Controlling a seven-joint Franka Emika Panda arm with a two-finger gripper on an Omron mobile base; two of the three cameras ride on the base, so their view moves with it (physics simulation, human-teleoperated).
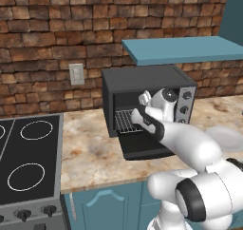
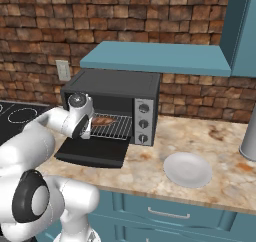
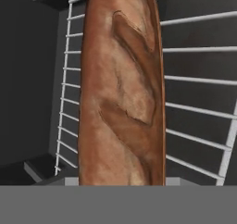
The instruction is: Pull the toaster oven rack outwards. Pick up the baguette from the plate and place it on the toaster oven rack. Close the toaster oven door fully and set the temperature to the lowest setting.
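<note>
Reddish-brown baguette (image 3: 121,89) sits over the rack (image 2: 112,127), end effector (image 2: 86,126) close above; grip state — cannot tell. Release off-centre and it rolls toward the open door (image 2: 92,152).

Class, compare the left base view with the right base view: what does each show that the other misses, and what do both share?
Left base view alone: the stove's front panel with black knobs. Right base view alone: the reddish-brown baguette lying on the silvery wire rack. Both: the dark grey toaster oven, its drop-down door open, the white arm reaching into the cavity.
</note>
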